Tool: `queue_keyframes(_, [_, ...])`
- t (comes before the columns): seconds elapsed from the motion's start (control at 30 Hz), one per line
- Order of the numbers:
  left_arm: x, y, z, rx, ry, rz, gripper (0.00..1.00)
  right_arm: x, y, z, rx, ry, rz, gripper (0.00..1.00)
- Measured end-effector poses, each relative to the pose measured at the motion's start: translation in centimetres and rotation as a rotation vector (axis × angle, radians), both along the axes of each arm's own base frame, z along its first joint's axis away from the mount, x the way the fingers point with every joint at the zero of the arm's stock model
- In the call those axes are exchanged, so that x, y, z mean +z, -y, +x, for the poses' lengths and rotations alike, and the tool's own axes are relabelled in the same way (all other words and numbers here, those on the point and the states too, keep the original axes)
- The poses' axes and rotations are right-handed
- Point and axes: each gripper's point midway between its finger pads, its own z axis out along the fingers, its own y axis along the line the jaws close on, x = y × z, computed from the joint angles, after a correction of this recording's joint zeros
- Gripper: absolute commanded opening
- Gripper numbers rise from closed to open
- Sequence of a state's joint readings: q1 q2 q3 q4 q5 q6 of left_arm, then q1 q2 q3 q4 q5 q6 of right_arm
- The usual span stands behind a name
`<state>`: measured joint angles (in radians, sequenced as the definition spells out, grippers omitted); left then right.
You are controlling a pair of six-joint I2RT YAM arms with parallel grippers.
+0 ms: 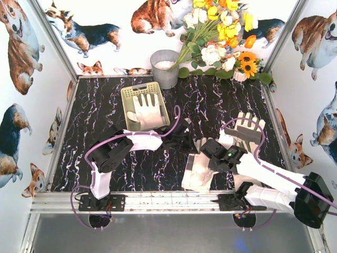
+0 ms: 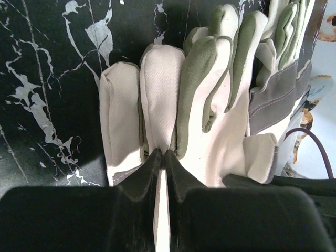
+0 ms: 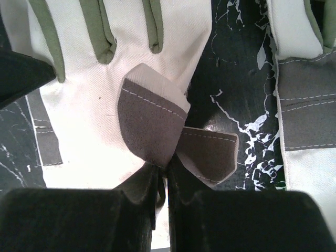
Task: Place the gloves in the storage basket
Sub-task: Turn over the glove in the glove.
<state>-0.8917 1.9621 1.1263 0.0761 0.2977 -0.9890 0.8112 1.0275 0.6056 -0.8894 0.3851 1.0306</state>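
Observation:
A cream glove (image 1: 199,171) with grey patches lies on the black marbled table near the front, between my two arms. My left gripper (image 1: 190,141) (image 2: 164,153) is shut on a fold of this glove (image 2: 220,121) at the base of its fingers. My right gripper (image 1: 208,150) (image 3: 167,169) is shut on a grey patch flap of the same glove (image 3: 94,105). A second glove (image 1: 245,129) (image 3: 302,105) lies flat to the right. The pale yellow-green storage basket (image 1: 128,95) stands at the back left with one glove (image 1: 148,112) inside it.
A grey metal bucket (image 1: 165,68) stands just behind and to the right of the basket. A bunch of artificial flowers (image 1: 221,37) fills the back right corner. Corgi-printed walls close in the sides. A metal rail (image 1: 158,200) runs along the near edge.

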Motion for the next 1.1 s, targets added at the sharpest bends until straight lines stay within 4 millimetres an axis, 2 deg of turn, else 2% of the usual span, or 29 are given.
queue_keyframes(0.2, [1.2,-0.5,0.6,0.017,0.046,0.028,0.0,2.5,-0.9,0.5,0.017,0.044,0.064,0.0])
queue_keyframes(0.3, [2.9,-0.4,1.1,0.023,0.092,0.034,0.0,3.7,-1.5,0.6,0.03,0.066,0.114,0.0])
queue_keyframes(0.43, [4.8,-0.3,1.3,0.03,0.145,0.054,0.0,4.0,-2.3,0.1,0.06,0.049,0.164,0.0])
queue_keyframes(0.5, [4.9,-0.4,1.1,0.03,0.16,0.078,0.0,3.7,-2.7,-0.2,0.068,0.035,0.18,0.0])
queue_keyframes(0.67, [3.8,-1.2,0.2,0.028,0.153,0.151,0.0,2.1,-2.6,-1.0,0.075,-0.006,0.178,0.0])
queue_keyframes(1.1, [2.4,-1.7,-0.1,0.041,0.165,0.205,0.0,-0.5,-2.5,-1.0,0.076,-0.057,0.125,0.0])
